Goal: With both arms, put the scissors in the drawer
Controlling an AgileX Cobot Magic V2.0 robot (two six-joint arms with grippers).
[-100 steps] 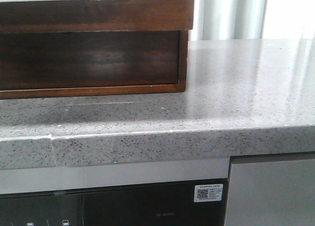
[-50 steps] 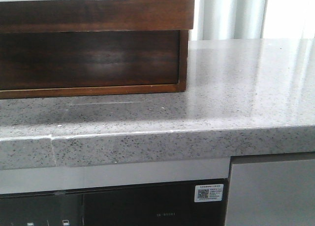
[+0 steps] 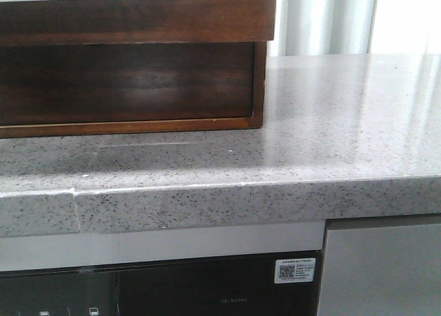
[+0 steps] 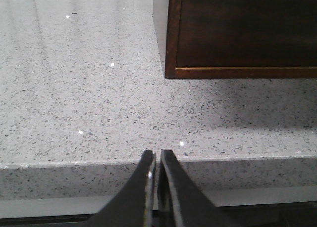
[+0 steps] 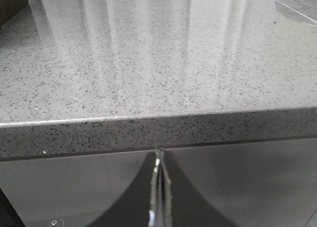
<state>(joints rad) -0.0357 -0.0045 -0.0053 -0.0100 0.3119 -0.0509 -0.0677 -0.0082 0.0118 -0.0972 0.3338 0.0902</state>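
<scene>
Scissors: can't spot them on the speckled countertop (image 3: pixel 331 116), so whether they're inside the drawer or elsewhere I can't tell. My left gripper (image 4: pixel 157 160) and right gripper (image 5: pixel 159 162) are both pinched together on nothing, low at the counter's front edge. Fits pre-pickup or finished; wooden cabinet (image 3: pixel 131 82) sits upper left.

Surface: grey speckled stone countertop (image 3: pixel 344 116), glossy, seam near its front left edge | Resting on it: dark wooden cabinet (image 3: pixel 131 82), back left, base touching the stone | Right side: bare stone
</scene>
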